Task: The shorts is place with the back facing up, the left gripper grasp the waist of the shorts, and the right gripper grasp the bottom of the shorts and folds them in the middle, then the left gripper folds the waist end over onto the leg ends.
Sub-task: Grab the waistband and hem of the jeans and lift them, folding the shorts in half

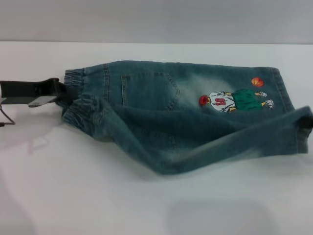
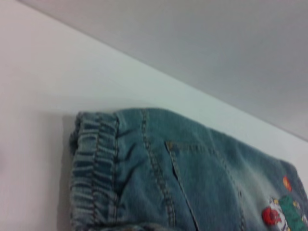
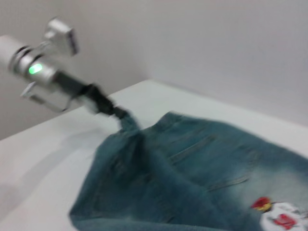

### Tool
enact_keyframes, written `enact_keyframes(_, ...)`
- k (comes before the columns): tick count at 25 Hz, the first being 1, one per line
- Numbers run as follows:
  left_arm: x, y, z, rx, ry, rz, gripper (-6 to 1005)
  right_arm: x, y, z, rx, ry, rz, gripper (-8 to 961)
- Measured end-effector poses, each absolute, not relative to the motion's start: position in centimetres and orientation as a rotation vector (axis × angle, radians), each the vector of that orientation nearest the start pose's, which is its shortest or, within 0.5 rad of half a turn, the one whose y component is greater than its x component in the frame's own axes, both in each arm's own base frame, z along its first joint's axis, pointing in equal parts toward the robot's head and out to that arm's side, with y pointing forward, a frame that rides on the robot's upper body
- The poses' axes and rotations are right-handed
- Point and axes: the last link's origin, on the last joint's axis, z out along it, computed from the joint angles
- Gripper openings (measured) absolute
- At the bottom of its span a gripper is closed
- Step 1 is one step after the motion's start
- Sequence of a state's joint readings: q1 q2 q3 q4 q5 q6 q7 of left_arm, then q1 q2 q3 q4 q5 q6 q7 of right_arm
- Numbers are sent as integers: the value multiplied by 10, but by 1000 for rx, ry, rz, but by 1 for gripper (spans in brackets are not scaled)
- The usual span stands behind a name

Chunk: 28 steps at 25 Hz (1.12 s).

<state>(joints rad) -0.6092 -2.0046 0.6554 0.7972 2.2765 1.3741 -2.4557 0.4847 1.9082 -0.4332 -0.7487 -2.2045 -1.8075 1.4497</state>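
Observation:
Blue denim shorts (image 1: 186,107) lie across the white table (image 1: 98,196), back pocket (image 1: 149,90) and a cartoon print (image 1: 234,99) facing up. The near half is lifted and drawn over the far half. My left gripper (image 1: 62,94) is at the left end, shut on the elastic waist (image 1: 80,105). The right wrist view shows that left gripper (image 3: 118,114) pinching the bunched waist of the shorts (image 3: 192,173). At the right edge, my right gripper (image 1: 306,120) holds the raised leg hem. In the left wrist view the gathered waist (image 2: 94,163) lies at the lower left, with no fingers showing.
The white table spreads in front of the shorts and to their left. A grey wall (image 1: 156,19) rises behind the table's far edge.

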Motion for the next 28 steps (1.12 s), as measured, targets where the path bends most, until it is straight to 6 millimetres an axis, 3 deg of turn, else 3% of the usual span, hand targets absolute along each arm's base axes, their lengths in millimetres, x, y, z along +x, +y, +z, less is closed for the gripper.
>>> enact_keyframes(5, -286, 385, 53, -2073, -1729, -526, 42, 324, 318, 95, -2565, 762, 575, 3)
enact_keyframes(28, -278, 412, 49, -1901, -1618, -774, 42, 333, 362, 72, -2315, 797, 537, 6)
